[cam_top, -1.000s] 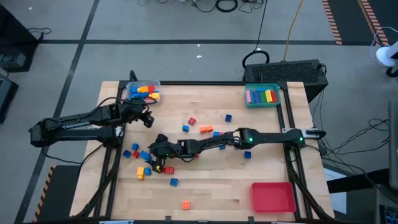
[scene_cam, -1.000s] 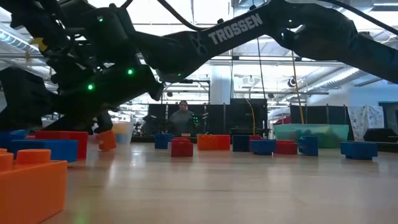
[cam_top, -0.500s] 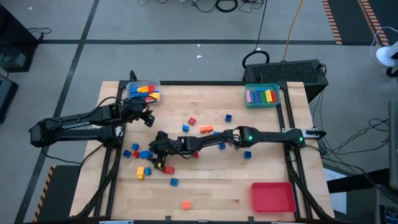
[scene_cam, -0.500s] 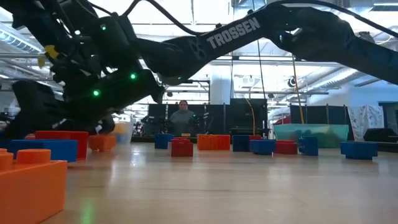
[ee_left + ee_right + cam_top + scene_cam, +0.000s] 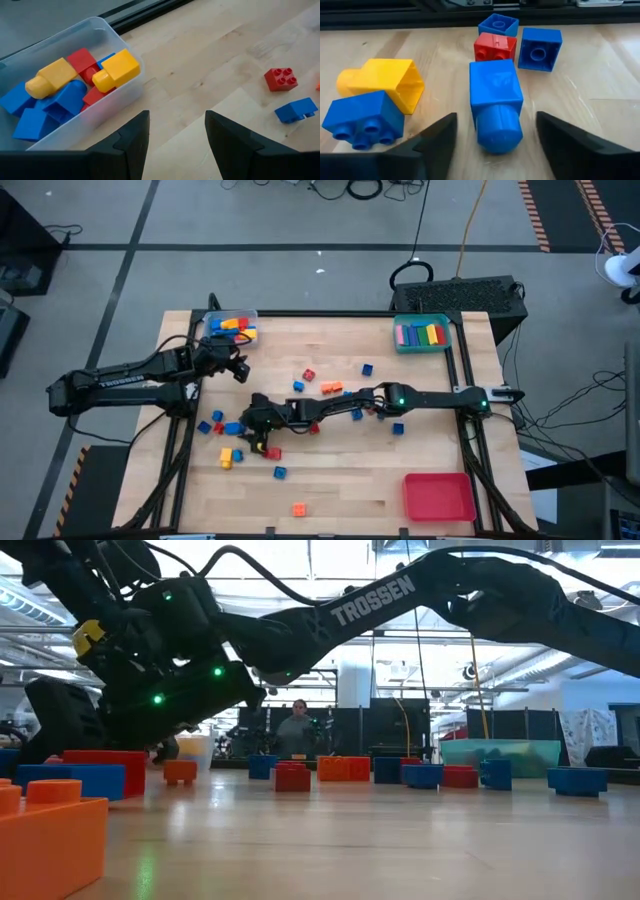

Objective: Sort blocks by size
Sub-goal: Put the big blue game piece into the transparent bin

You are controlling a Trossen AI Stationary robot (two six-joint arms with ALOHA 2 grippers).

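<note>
Loose blocks lie scattered over the wooden table (image 5: 330,470), most of them in a cluster near its left side (image 5: 228,435). My right gripper (image 5: 495,150) reaches across the table to that cluster (image 5: 255,423) and stands open. Its fingers are on either side of a blue block (image 5: 495,102) that lies on its side on the table, with a gap at each side. Next to it lie a yellow block (image 5: 385,82), a blue brick (image 5: 362,120) and a red block (image 5: 495,46). My left gripper (image 5: 175,145) hangs open beside the clear tray (image 5: 127,87) at the far left (image 5: 237,370).
The clear tray (image 5: 232,327) holds yellow, blue and red blocks. A teal tray (image 5: 422,335) with long bars stands far right, a red tray (image 5: 438,496) near right. Single blocks lie mid-table (image 5: 330,388), and an orange one (image 5: 298,508) sits near the front edge.
My right gripper has rolled a little about its own line while staying over the cluster of blocks at the table's left. My left arm has kept still.
</note>
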